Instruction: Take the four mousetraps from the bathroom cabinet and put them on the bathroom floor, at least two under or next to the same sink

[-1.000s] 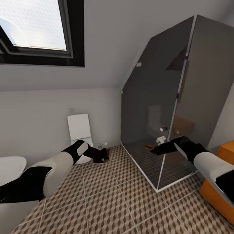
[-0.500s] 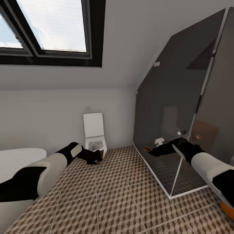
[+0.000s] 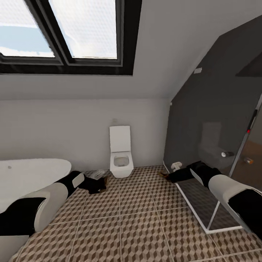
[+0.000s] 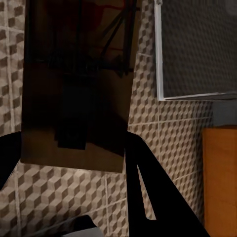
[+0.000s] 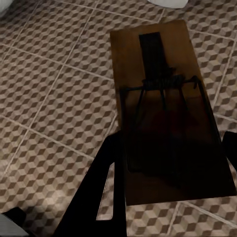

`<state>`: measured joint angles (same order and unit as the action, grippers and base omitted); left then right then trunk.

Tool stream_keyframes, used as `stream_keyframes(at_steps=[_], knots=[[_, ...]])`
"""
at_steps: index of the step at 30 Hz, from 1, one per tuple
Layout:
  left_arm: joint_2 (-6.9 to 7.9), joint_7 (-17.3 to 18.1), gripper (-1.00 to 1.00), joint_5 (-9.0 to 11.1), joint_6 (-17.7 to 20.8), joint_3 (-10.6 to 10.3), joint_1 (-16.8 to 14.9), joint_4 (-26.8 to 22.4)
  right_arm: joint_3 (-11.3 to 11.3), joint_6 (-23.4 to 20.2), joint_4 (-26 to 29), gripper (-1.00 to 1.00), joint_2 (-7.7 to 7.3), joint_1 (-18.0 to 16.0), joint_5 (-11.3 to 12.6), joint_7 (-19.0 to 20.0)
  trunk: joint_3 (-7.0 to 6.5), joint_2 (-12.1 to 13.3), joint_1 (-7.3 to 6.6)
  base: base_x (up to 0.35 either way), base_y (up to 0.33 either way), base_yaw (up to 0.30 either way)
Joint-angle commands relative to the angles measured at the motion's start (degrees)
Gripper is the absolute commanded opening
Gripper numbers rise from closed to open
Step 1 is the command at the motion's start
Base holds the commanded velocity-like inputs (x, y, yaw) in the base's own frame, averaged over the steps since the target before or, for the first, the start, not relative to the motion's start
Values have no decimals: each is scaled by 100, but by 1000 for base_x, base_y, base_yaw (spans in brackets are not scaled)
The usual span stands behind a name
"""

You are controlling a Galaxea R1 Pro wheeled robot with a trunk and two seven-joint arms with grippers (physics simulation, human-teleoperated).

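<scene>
The mousetrap point(image 5: 168, 108) looks like dark matt wood with thin metal wire; the bathroom floor point(image 3: 138, 218) is matt tile; the shower stall point(image 3: 218, 120) is glossy smoked glass.

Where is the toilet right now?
In the head view, the toilet stands against the far wall, between the bathtub on the left and the shower stall on the right.

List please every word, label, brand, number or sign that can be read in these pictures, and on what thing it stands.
None: no readable text in these views.
Mousetrap in the left gripper: bare brown board, no print.
Mousetrap in the right gripper: bare brown board, no print.
Toilet, bathtub, shower glass: unmarked.
</scene>
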<state>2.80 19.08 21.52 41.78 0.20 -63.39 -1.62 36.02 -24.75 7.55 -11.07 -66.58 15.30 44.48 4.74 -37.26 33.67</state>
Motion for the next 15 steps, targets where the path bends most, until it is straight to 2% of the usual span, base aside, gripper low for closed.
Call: stream_keyframes(at_steps=[1,7,15], knots=[[26,7,-100,2,-23,15,38,-5,28,-24,-74,-100,19,-1,72,9,10,-10,2,0,0,291],[178,-4,-100,2,-233,16,318,-5,27,206,-563,-100,171,39,78,8,10,-10,2,0,0,291],[354,-138,-100,2,-293,15,489,-6,21,285,-760,-100,230,278,79,1,11,-10,2,0,0,291]])
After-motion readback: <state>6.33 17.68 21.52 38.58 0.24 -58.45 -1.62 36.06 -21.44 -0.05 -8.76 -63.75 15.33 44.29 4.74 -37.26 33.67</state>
